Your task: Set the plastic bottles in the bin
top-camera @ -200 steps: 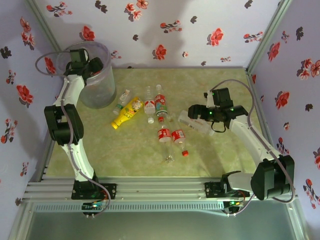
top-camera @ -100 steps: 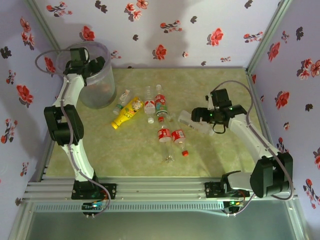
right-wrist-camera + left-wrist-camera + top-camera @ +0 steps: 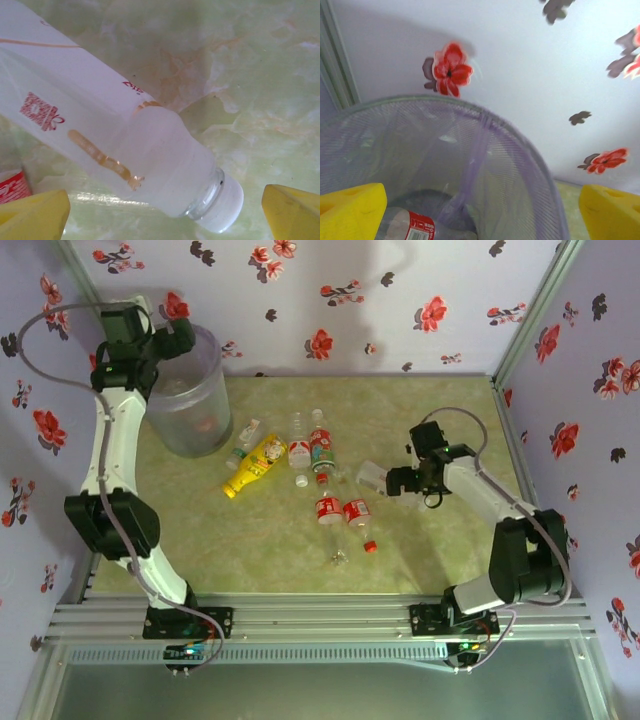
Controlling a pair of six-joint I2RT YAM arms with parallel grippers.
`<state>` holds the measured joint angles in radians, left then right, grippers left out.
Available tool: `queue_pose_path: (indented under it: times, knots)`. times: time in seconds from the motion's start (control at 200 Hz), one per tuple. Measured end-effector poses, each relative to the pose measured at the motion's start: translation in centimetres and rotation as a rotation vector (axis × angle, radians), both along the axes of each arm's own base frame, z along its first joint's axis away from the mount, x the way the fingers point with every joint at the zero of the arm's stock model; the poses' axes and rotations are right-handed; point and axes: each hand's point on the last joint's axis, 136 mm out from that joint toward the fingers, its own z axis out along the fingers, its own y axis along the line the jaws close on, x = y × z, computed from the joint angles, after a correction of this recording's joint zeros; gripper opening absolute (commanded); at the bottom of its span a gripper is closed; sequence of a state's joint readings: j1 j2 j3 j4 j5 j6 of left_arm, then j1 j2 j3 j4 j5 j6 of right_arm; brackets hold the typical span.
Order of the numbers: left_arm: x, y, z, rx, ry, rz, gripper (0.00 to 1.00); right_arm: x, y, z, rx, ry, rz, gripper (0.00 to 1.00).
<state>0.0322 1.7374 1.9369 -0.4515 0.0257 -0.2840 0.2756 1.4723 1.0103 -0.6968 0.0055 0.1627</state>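
Left tool (image 3: 165, 338): it hangs over the mouth of the bin, yellow fingers (image 3: 350, 212) spread wide with nothing between them.
Bin (image 3: 195, 410): it stands upright in the far-left corner of the bench (image 3: 440, 560). Its meshed translucent wall (image 3: 520, 145) is soft-looking and would likely flex if knocked.
Labelled bottle (image 3: 412, 227): 1 clear bottle with a red label lies on the bin's floor, directly below the left tool.
Right tool (image 3: 395, 480): it is low over the right half of the bench, fingers (image 3: 32, 215) wide, straddling the neck end of the frosted bottle without touching it.
Frosted bottle (image 3: 115, 135): it lies on its side, white cap (image 3: 227, 205) towards the wrist camera, with a red-labelled neighbour near its base end.
Handling: it looks empty, so I judge it light, thin-walled, smooth and ready to roll or squirt out of a hard pinch.
Where to grip: I would take it across the stiffer shoulder just behind the cap. The broad body may crumple and slide.
Yellow bottle (image 3: 255, 465): it lies on its side mid-bench, near the bin.
Other bottles (image 3: 328, 508): about 5 small red-labelled ones lie loose between the yellow bottle and the frosted bottle, some touching.
Progress: by my reckoning most of the job remains.
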Motion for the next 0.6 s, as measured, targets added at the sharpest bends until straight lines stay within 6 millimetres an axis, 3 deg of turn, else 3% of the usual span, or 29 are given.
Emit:
queue_pose_path:
  times: [0.1, 0.195, 0.355, 0.6]
  knots:
    - [-2.3, -0.2, 2.2, -0.002, -0.045, -0.002, 0.98, 0.3, 0.3, -1.3, -0.021, 0.022, 0.025, 0.99]
    - [-4.9, -0.7, 2.5, -0.024, -0.059, -0.007, 0.97, 0.5, 0.5, -2.7, -0.037, 0.047, 0.042, 0.99]
    - [-8.6, -2.2, -0.6, -0.079, -0.016, -0.03, 0.96, 0.7, 0.6, -4.6, -0.052, 0.086, 0.049, 0.98]
    - [-11.2, -6.3, -5.7, -0.133, 0.076, -0.11, 0.95, 0.6, 0.7, -6.2, -0.055, 0.125, 0.049, 0.9]
